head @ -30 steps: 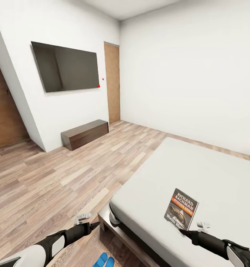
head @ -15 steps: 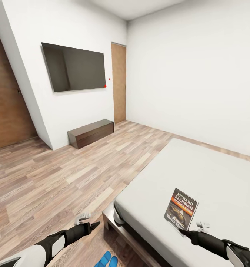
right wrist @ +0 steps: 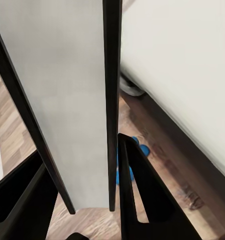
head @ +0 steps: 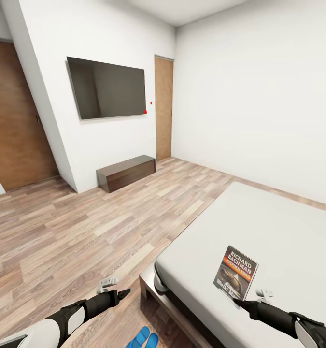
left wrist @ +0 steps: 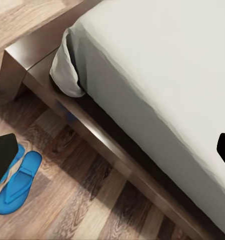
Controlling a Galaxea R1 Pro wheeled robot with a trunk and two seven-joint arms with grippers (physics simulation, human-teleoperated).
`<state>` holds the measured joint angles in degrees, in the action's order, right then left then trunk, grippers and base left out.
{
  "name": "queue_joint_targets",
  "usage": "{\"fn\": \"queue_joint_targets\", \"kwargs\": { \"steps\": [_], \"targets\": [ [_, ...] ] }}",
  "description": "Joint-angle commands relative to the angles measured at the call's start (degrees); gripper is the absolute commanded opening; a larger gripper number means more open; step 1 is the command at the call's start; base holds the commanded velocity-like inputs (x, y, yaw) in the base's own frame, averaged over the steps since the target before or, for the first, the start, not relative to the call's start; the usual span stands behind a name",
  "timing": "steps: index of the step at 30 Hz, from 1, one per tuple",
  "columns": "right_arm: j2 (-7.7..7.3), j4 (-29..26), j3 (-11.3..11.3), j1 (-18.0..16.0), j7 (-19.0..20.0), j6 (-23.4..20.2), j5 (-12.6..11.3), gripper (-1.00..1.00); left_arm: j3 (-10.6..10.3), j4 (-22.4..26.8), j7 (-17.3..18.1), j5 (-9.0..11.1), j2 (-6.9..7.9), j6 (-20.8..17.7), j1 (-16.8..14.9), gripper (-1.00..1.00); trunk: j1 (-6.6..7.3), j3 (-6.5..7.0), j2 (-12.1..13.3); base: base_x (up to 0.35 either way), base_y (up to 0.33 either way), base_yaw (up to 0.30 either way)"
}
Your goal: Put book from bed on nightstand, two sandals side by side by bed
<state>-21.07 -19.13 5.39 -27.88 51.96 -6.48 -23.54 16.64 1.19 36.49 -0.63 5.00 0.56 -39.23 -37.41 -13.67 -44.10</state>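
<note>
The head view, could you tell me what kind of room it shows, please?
Most likely a bedroom: a large bed with a bare mattress, a television on the wall, and a low cabinet below it.

Book (head: 235,273) upright above bed (head: 288,232), blue sandals (left wrist: 16,182) apparently paired beside it

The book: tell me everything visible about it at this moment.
The book is a thin paperback with a dark cover, an orange band, white "Richard Bachman" lettering and an oval picture. It stands nearly upright, lifted above the bed, its lower edge pinched in the right gripper. The right wrist view shows it edge-on between the black fingers, its pale page edges facing the camera.
</note>
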Motion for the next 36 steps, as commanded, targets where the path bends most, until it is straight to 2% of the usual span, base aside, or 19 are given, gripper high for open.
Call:
{"fn": "queue_joint_targets", "kwargs": {
  "steps": [1,18,27,36],
  "targets": [
    [-0.05,-0.1,0.3,0.0,0.1,-0.6,-0.6,-1.00,0.1,-0.1,0.2,-0.1,0.01,0.1,-0.1,1.00,-0.01,-0.08,-0.1,0.000,0.000,0.125],
    [0.07,0.0,0.3,0.0,0.1,-0.6,-0.6,-1.00,0.1,-0.1,0.1,-0.1,-0.34,0.1,-0.1,1.00,-0.01,-0.08,-0.1,0.000,0.000,0.150],
    [0.10,0.0,0.3,0.0,0.0,-0.1,-0.7,-1.00,0.1,-0.1,0.0,-0.1,-0.42,0.1,-0.1,1.00,-0.01,-0.08,-0.1,0.000,0.000,0.020],
    [0.22,5.1,0.3,0.0,-0.1,0.3,-0.6,-1.00,0.1,-0.1,0.0,-0.1,-0.43,0.1,-0.1,1.00,-0.01,-0.08,-0.1,0.000,0.000,0.000]
  ]
}}
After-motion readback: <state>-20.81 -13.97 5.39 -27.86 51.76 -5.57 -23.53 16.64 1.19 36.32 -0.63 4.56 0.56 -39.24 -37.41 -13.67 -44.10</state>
